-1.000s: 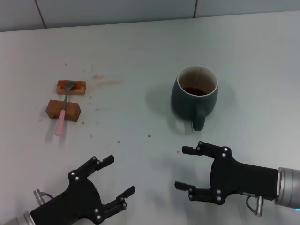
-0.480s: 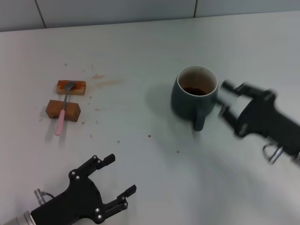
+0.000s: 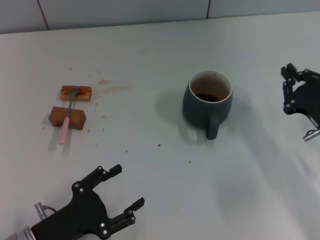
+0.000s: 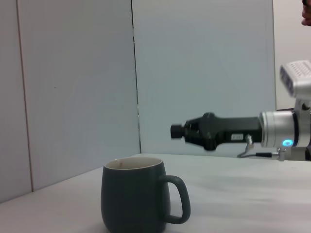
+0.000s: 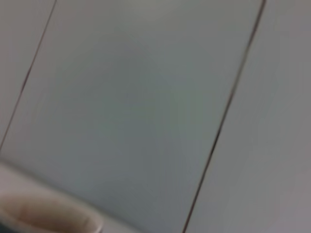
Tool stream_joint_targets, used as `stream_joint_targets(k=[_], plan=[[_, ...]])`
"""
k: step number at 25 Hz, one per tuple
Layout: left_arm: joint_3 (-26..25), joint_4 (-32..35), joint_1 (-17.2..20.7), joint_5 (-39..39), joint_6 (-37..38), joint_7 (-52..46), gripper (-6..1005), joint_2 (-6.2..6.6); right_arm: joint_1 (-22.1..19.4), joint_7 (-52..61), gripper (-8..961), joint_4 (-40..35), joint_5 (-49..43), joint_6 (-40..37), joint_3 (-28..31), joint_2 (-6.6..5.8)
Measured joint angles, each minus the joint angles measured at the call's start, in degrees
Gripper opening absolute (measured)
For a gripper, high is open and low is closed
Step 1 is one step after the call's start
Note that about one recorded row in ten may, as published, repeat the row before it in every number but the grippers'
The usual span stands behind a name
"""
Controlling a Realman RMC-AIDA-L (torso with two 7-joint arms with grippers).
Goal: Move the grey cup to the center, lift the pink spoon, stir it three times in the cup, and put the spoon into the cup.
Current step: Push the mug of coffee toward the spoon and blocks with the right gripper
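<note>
The grey cup [image 3: 207, 102] stands upright right of the table's middle, its handle towards me, brown liquid at its bottom. It also shows in the left wrist view [image 4: 133, 194], and its rim shows in the right wrist view [image 5: 48, 218]. The pink spoon [image 3: 65, 127] lies at the far left, propped across two brown blocks, its bowl on the far one. My right gripper [image 3: 286, 90] is nearly closed and empty to the right of the cup, well apart from it. It shows in the left wrist view [image 4: 177, 131] too. My left gripper [image 3: 127, 187] is open and empty near the front left edge.
Two brown blocks [image 3: 76, 92] [image 3: 74, 118] carry the spoon. Brown stains and crumbs [image 3: 115, 89] dot the white table [image 3: 150, 45] between the blocks and the cup. A tiled wall runs along the table's far edge.
My right gripper has swung from in front of the cup out to its right, up to the view's right edge. The left arm, cup and spoon have not moved.
</note>
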Motion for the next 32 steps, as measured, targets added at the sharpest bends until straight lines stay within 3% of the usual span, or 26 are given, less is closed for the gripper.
stream_joint_targets(k=[6, 20, 32], plan=[[0.00, -0.06, 0.29, -0.06, 0.38, 0.01, 801, -0.01, 2.90, -2.17, 50, -0.01, -5.82, 8.48, -1.71, -0.04], [0.00, -0.08, 0.35, -0.10, 1.20, -0.08, 801, -0.01, 7.49, -2.25, 50, 4.68, -8.22, 13.51, -1.76, 0.24], [0.00, -0.08, 0.33, -0.10, 1.66, 0.00, 800, -0.01, 15.93, -2.29, 50, 11.45, -8.23, 21.29, -1.23, 0.41]])
